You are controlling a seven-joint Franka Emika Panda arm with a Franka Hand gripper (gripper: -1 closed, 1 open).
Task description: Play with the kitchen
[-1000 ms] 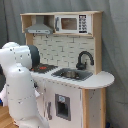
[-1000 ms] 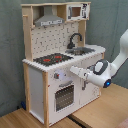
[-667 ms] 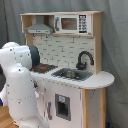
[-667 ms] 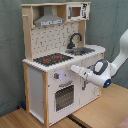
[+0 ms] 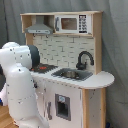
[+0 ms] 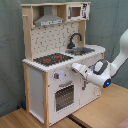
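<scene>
Toy kitchen (image 6: pixel 50 75) upright on wooden floor (image 6: pixel 30 117): white-and-wood body, black stovetop (image 6: pixel 52 59) with red burners, black faucet (image 5: pixel 84 57), grey hood (image 5: pixel 39 29). Gripper (image 6: pixel 76 67) against front panel; finger spread indeterminable.

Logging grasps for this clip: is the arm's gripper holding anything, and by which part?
Cannot be told. The gripper is right up against the front of the white and light-wood toy kitchen, below the stovetop edge; its fingertips are not discernible.

In the second exterior view the white arm (image 6: pixel 117 55) enters from the second exterior view's right, bends at the elbow and extends leftward. Its wrist is horizontal. The hand (image 6: pixel 76 67) points left; finger state is indeterminate.
</scene>
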